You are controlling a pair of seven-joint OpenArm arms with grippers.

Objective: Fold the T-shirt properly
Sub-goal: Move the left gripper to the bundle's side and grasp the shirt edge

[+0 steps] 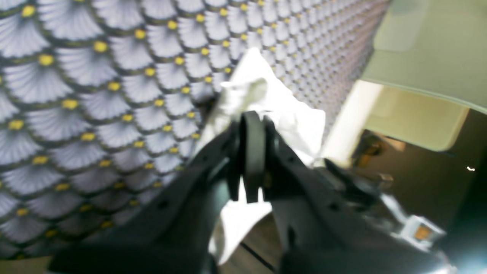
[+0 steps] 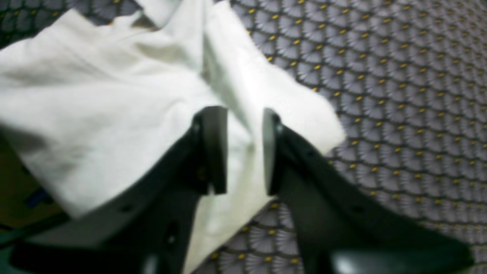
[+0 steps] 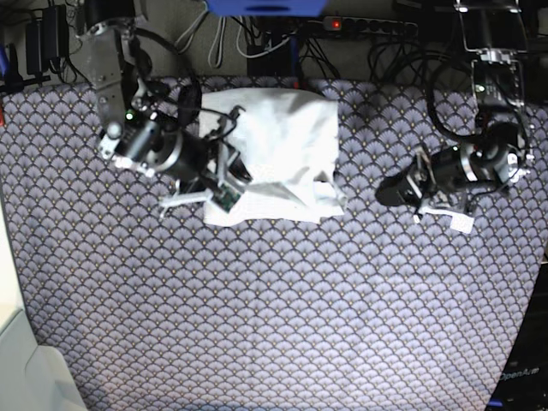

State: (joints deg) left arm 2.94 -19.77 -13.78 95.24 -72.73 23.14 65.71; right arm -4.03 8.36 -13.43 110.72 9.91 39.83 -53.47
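The white T-shirt (image 3: 282,145) lies folded into a rough rectangle at the back middle of the table. My right gripper (image 3: 229,187) is at its left front corner. In the right wrist view that gripper (image 2: 243,148) is open by a narrow gap, and its pads (image 2: 215,148) straddle a ridge of the T-shirt (image 2: 95,95). My left gripper (image 3: 385,190) hovers to the right of the shirt, apart from it. In the left wrist view the left gripper (image 1: 251,121) is shut, with the T-shirt (image 1: 274,99) blurred beyond its tips.
A grey fan-patterned cloth (image 3: 274,300) covers the table. A pale beige surface (image 3: 17,360) sits past the table's front left corner. Cables and a power strip (image 3: 368,26) run along the back edge. A small white tag (image 3: 458,221) is fixed to the left gripper.
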